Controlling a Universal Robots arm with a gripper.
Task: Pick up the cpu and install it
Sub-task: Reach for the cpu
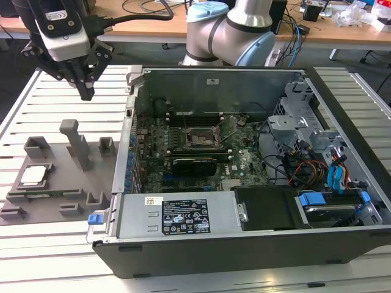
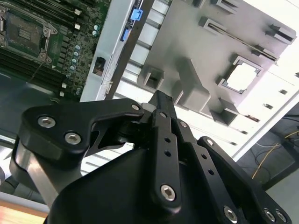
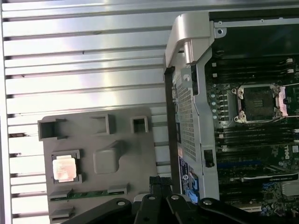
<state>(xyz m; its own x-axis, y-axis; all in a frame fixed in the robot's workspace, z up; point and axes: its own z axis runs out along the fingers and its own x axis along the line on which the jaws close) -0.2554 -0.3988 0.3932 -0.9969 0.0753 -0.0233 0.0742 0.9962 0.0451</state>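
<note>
Gripper (image 2: 161,99): matte black linkage bars with silver hex bolts sit closest in both wrist views. We read the jaws as pressed together with nothing between them. It hangs in the air over the bench's far edge, on the exterior view's left.
Cpu (image 1: 33,176): a flat square with a bright silvery top, lying level in a square-framed recess near the tray's corner on the exterior view's left. It is well apart from the gripper.
Tray (image 1: 61,165): a dull grey plastic slab with blocky upright holders and slots, lying flat on the bench just beside the case.
Green strip (image 3: 88,193): a thin circuit-board strip in a slot just beside the cpu's recess.
Bench (image 1: 61,85): pale, shiny ribbed aluminium slats.
Case (image 1: 244,256): a black and grey sheet-metal computer case on its side with the panel off, toward the exterior view's right.
Socket (image 1: 200,139): square and metal-framed on the green motherboard, with its dark centre exposed.
Labels: a black label (image 1: 185,217) with white print and a white barcode sticker (image 1: 154,201), both on the grey metal box at the case's near edge — we cannot make out the print.
Arm (image 1: 232,27): a silver tube with pale blue joint caps, behind the case.
</note>
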